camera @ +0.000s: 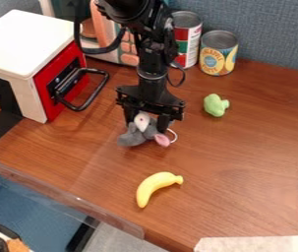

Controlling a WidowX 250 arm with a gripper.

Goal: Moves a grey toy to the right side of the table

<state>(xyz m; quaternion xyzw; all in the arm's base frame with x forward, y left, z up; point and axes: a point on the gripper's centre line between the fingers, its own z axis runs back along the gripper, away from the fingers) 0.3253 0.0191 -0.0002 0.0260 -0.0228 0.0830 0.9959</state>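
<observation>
The black gripper (148, 123) points down over the middle of the table (250, 142), its two fingers parted, one on each side of the grey toy (133, 138). The toy, a soft mouse with a white part, a pink ear and a pale curved tail, lies directly beneath the wrist, its upper part between the fingers; how firmly they touch it cannot be told. Nearer the camera is a yellow banana (154, 186), its curved body angled across the wood. Beyond the toy, toward the view's right, sits a small green toy (215, 105).

Containers stand farther out. Toward the view's left is a white box (26, 39) with a red front (54, 81) and a black handle (85, 93); the front is shut, so the contents are hidden. Black tape (1, 127) runs from its side onto the table. Behind the arm are two upright cans—a taller one (188, 42) with a red, white and green label, and a shorter one (218, 51) with yellow fruit pictured on it. Both show closed metal tops; their contents cannot be seen. A peach-coloured toy appliance (100, 24) stands behind the arm, partly hidden by it. Pale tape (256, 244) marks the table's near edge and right side, and a grey-blue partition (263, 29) rises behind.
</observation>
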